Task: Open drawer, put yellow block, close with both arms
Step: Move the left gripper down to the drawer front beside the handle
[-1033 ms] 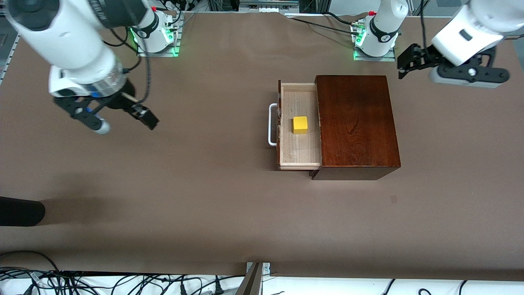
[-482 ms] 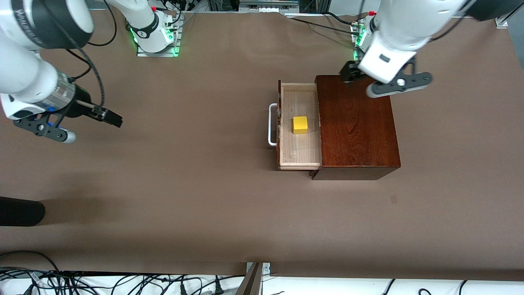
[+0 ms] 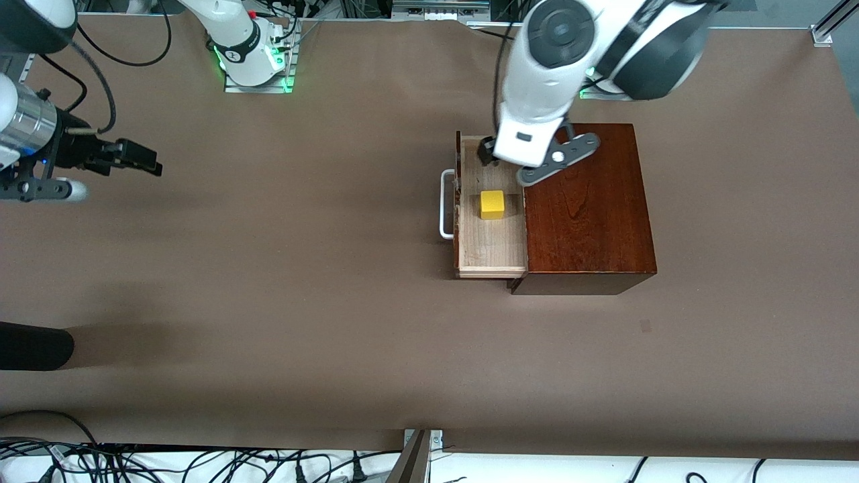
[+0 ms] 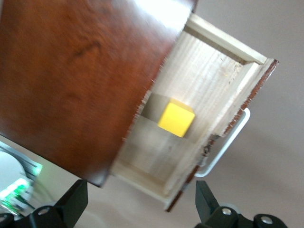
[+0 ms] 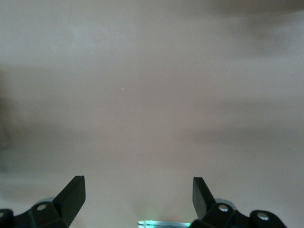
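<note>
One dark mahogany box (image 3: 586,201), glossy and rectangular, set on the brown table (image 3: 335,302) toward the left arm's end, closer to the table's base-side edge than to the camera-side edge. Long axis of the box running between those two edges. One drawer (image 3: 490,248) pulled partly out of the box's side, pointing toward the right arm's end of the table; pale raw wood lining with visible grain, thin dark reddish-brown front, one white U-shaped bar handle (image 3: 444,204) mounted on that front, its bar parallel to the box's long axis. One yellow block (image 3: 492,204), a small plain-faced cube, resting flat on the drawer floor about midway along the drawer's length, apart from the walls.

Two white jointed arms with black two-finger hands. Left hand (image 3: 503,164) hanging over the open drawer, above the part closer to the base-side edge, well above the block and not touching it; fingers spread wide, holding nothing. Seen from the left wrist: both black fingertips (image 4: 76,202) framing the drawer, block and handle below. Right hand (image 3: 100,157) up in the air over bare table by the right arm's end edge, fingers likewise spread wide and empty; blurred brown table surface and a strip of green-lit metal between its fingertips (image 5: 71,194) in the right wrist view.
</note>
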